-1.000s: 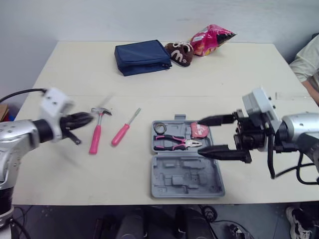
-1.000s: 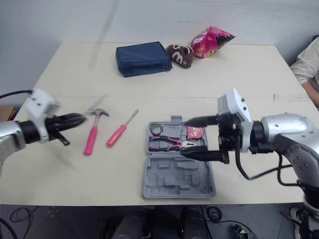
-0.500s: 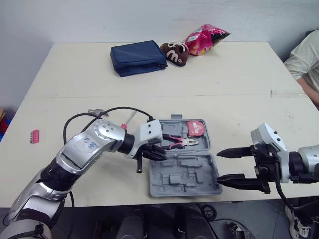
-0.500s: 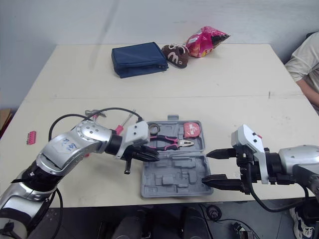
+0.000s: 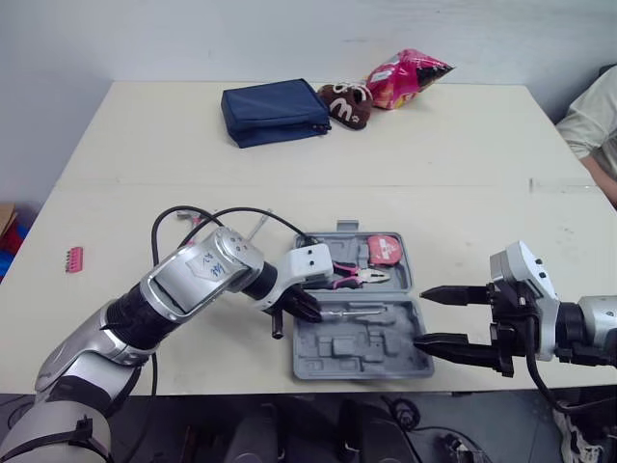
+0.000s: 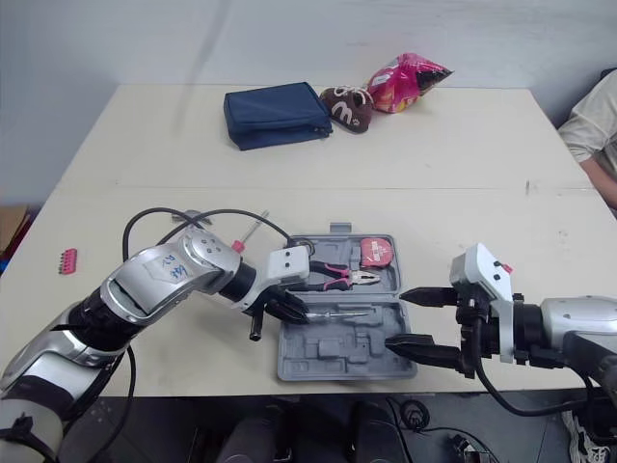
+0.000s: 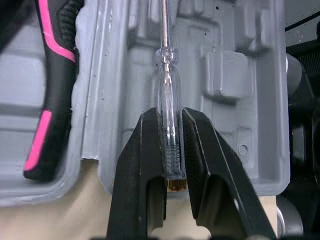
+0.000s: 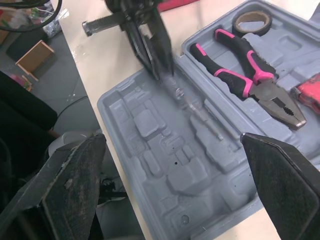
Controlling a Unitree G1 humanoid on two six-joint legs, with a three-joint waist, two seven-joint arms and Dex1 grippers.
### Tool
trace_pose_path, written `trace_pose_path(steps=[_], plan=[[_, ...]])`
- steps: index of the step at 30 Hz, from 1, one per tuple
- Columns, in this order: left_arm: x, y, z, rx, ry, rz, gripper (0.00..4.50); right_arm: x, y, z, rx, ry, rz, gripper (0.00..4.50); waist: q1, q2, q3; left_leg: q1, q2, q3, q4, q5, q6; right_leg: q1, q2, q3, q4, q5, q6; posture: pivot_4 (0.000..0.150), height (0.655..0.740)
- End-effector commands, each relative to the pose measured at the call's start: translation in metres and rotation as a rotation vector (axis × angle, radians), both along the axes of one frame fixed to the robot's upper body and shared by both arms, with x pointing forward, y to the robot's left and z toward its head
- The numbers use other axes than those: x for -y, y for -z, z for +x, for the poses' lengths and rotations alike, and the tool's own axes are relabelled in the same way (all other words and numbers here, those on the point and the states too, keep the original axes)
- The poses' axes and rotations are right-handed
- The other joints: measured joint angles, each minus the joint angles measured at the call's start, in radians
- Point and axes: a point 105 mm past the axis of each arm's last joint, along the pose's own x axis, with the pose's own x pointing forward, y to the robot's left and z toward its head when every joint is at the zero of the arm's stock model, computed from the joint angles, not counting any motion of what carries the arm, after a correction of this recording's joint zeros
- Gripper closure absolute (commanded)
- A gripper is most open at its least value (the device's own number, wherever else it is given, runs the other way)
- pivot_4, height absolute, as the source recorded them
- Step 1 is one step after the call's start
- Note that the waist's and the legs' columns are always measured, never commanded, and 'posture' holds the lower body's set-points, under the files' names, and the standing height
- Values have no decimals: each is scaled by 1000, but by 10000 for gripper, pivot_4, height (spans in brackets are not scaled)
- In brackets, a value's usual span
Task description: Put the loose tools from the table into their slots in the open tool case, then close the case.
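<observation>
The grey tool case (image 5: 359,351) lies open at the table's near edge. Its far half holds pink-and-black pliers (image 5: 353,279), a red tape measure (image 5: 387,250) and a tape roll (image 8: 252,21). My left gripper (image 7: 170,117) is shut on the clear handle of a slim screwdriver (image 7: 165,75), whose shaft lies along a groove in the near half. My right gripper (image 5: 421,316) stands open just right of the case, holding nothing. Behind my left arm, a pink-handled screwdriver (image 6: 251,229) and a hammer head (image 6: 190,214) peek out on the table.
A navy pouch (image 5: 275,111), a brown shoe (image 5: 347,104) and a pink snack bag (image 5: 405,75) sit at the table's far side. A small red strip (image 5: 72,258) lies on the table to the left. A person's sleeve (image 5: 593,116) shows at the right edge.
My left gripper has moved from beside the hammer to the case and now holds the clear screwdriver in the near half. My right gripper has drawn back from over the case to its right.
</observation>
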Motion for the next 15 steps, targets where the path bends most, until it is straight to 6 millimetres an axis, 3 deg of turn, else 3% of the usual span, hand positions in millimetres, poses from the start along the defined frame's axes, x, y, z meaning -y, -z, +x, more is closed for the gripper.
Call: trace_pose_path(steps=[1,15], plan=[[10,-7,2,47,31,1,44881,-2,-5,-6,26,-6,-1,0,2,0,0,-2,0,-2,1,0,0,0,0,-1,0,0,1,1500,7338],[16,-2,11,90,74,37,44881,0,-5,-7,36,2,-15,0,2,0,0,-4,-2,-4,2,1,1,0,1,-4,0,1,1,1500,7338]])
